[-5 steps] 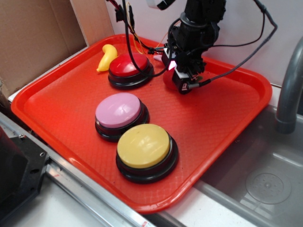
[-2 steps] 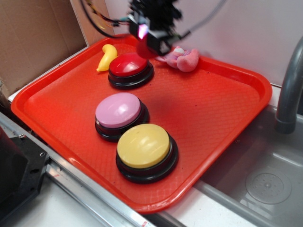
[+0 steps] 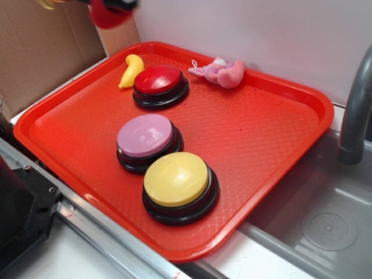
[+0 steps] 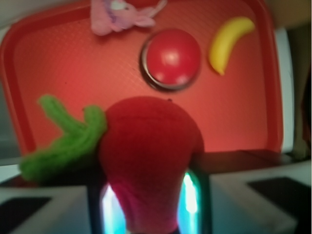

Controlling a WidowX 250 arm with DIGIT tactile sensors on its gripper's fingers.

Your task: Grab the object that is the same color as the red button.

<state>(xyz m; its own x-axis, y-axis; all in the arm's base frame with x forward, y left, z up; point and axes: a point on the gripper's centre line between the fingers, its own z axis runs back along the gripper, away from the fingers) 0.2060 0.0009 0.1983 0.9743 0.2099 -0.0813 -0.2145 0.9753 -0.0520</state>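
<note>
The object, a dark-red plush fruit (image 4: 151, 146) with a green leafy tip (image 4: 68, 139), fills the wrist view, pinched between my gripper's (image 4: 150, 197) two lit fingers. In the exterior view the gripper (image 3: 110, 4) is only partly in frame at the top left edge, high above the tray, with the red fruit (image 3: 109, 15) in it. The red button (image 3: 158, 79) sits on its black base at the back of the orange-red tray (image 3: 261, 133), far below the gripper; the wrist view shows the red button (image 4: 171, 57) from above.
A pink plush toy (image 3: 224, 72) and a yellow banana toy (image 3: 131, 68) lie near the tray's far edge. A pink-domed button (image 3: 145, 135) and a yellow-domed button (image 3: 176, 178) stand nearer. A metal sink (image 3: 325, 226) with a grey pipe (image 3: 354, 110) is right; cardboard (image 3: 40, 52) is left.
The gripper has risen from the tray beside the red button and swung up and left to the frame's top corner, carrying the red fruit. The pink plush toy is now uncovered.
</note>
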